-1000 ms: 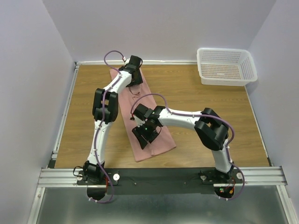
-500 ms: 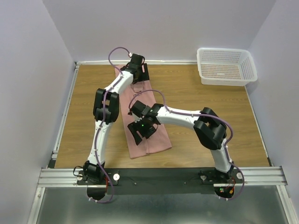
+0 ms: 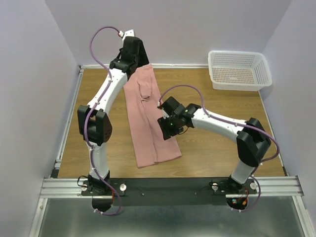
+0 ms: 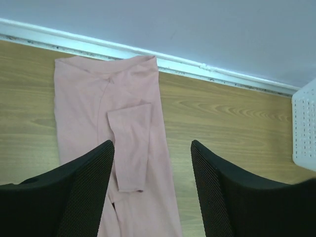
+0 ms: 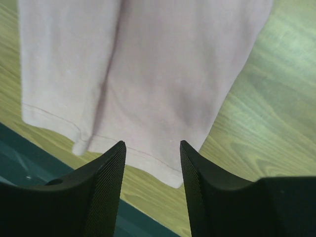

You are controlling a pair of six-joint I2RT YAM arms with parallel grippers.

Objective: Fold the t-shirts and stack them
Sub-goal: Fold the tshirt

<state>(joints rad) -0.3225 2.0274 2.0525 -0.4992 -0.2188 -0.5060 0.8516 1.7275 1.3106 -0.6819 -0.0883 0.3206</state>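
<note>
One dusty pink short-sleeved cotton t-shirt point(image 3: 144, 128) lies on the brown wood-grain table point(image 3: 207, 89), folded lengthwise into a long narrow strip that runs from the far edge by the pale wall toward the near edge, slightly slanted, with its hem end stopping short of the black mounting rail point(image 3: 173, 185). Seen from the left wrist camera, the far end of the strip sits against the white trim at the foot of the wall, and one short sleeve point(image 4: 129, 143) is turned inward and lies flat on top of the body of the shirt. The left gripper point(image 4: 152, 148) hangs raised above that far end, its two black fingers spread apart with nothing between them and no contact with the cloth. The right gripper point(image 5: 152, 145) hovers over the right-hand side of the strip, nearer the hem end; its fingers also stand apart and empty, and below them the stitched hem point(image 5: 123, 143) shows two overlapping layers, with bare wood to the right of the cloth. A white plastic mesh basket point(image 3: 239, 69) stands in the far right corner of the table, well apart from the shirt, and a sliver of its wall shows at the right edge of the left wrist view.
</note>
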